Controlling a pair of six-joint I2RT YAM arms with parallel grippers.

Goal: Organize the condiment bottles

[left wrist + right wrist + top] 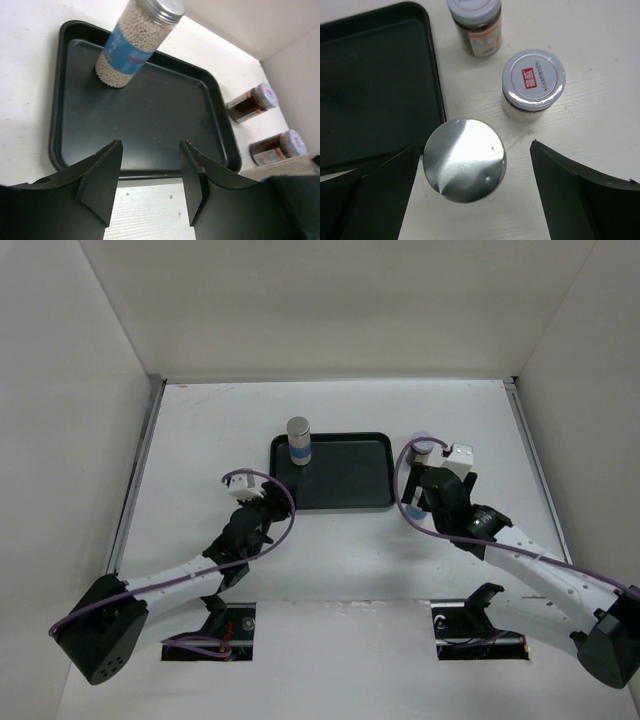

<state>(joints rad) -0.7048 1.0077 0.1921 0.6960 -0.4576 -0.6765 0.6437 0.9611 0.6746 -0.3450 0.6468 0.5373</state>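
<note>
Seen from above, a white table sat boxed in by plain white walls, with a black tray lying near its middle. One tall bottle stood upright in the tray's far left corner. The left gripper hovered just off the tray's near left corner. The right gripper hung beside the tray's right edge, and its arm covered most of what stood beneath, so the other bottles could hardly be made out there.

The left wrist camera looked across the tray from its near edge. The left gripper's fingers stood a little apart, empty and touching nothing. The tall bottle, filled with pale grains, blue-banded and metal-capped, rose at the far corner. A dark jar and a second dark jar stood on the table beyond the tray's right rim.

The right wrist camera looked straight down on the silver cap of a second tall bottle, which stood on the table just beside the tray. The right gripper's fingers were spread wide on either side of it, clear of it and grasping nothing. Both jars, pale-lidded with red marks, stood just beyond it.
</note>
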